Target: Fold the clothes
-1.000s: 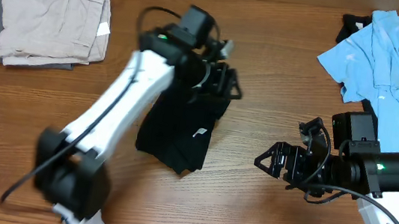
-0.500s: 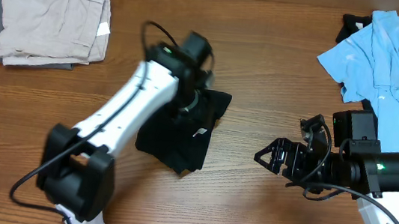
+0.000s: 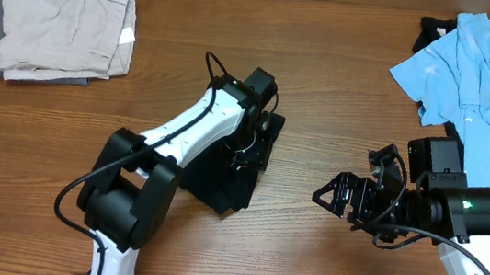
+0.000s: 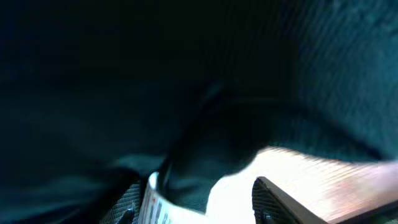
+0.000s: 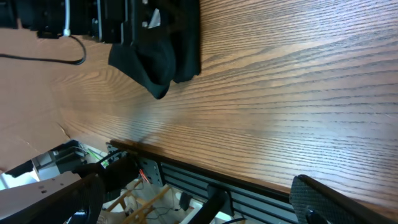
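Slippage is worrying me most. From overhead, I am watching the left gripper (image 3: 246, 147) pressing into the black shirt (image 3: 221, 183), bunched in the middle of the wooden table (image 3: 344, 84); lifting on a thin pinch could spill the fold. The right gripper (image 3: 331, 195) is hanging wide open and empty to the shirt's right, and the light blue polo (image 3: 469, 80) is lying far right. Left wrist: dark cloth is filling the lens, so I cannot tell whether those jaws are holding any. Right wrist: bare wood grain is running to the near edge, with cables and framing beyond.

The left arm (image 3: 185, 135) rises from the lower centre-left to mid-frame, wrist bent over, and the left gripper (image 3: 245, 151) points down with its jaws hidden. The right arm (image 3: 478, 243) sits at lower right, and the right gripper (image 3: 325, 196) points left, jaws spread wide.
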Robot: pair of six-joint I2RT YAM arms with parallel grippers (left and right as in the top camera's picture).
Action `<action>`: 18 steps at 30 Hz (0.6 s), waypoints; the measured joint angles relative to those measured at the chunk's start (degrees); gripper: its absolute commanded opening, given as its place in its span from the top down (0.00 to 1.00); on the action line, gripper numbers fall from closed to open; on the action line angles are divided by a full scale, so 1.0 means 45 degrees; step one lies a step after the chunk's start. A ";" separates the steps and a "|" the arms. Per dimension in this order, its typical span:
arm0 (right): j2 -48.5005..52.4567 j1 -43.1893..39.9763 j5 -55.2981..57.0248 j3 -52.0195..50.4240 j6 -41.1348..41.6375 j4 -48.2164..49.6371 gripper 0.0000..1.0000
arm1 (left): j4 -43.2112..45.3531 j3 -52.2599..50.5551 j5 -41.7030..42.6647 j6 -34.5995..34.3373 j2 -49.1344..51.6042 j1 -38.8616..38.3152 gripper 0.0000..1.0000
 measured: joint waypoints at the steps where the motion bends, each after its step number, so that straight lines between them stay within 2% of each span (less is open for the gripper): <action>1: 0.0000 0.0000 0.0005 0.0000 0.0005 0.0005 0.00 | 0.0155 -0.0015 0.0180 0.0000 0.0058 -0.0015 0.44; 3: 0.0000 0.0000 0.0005 0.0000 0.0005 0.0000 0.00 | 0.0427 -0.0019 0.0559 0.0005 0.0160 -0.0117 0.48; 6: 0.0000 0.0000 0.0005 0.0000 0.0005 0.0005 0.00 | 0.0544 -0.0015 0.1078 0.0010 0.0223 -0.0330 0.49; 14: 0.0000 0.0000 0.0005 0.0000 0.0000 0.0058 0.00 | -0.1554 0.1073 0.1987 0.0097 0.0223 -0.1127 0.46; 16: 0.0000 0.0000 0.0005 0.0000 0.0000 0.0063 0.00 | -0.1768 0.1535 0.2161 0.0262 0.0223 -0.1185 0.41; 18: 0.0000 0.0000 0.0000 0.0000 0.0005 0.0053 0.00 | -0.1661 0.1894 0.2361 0.0432 0.0223 -0.1219 0.42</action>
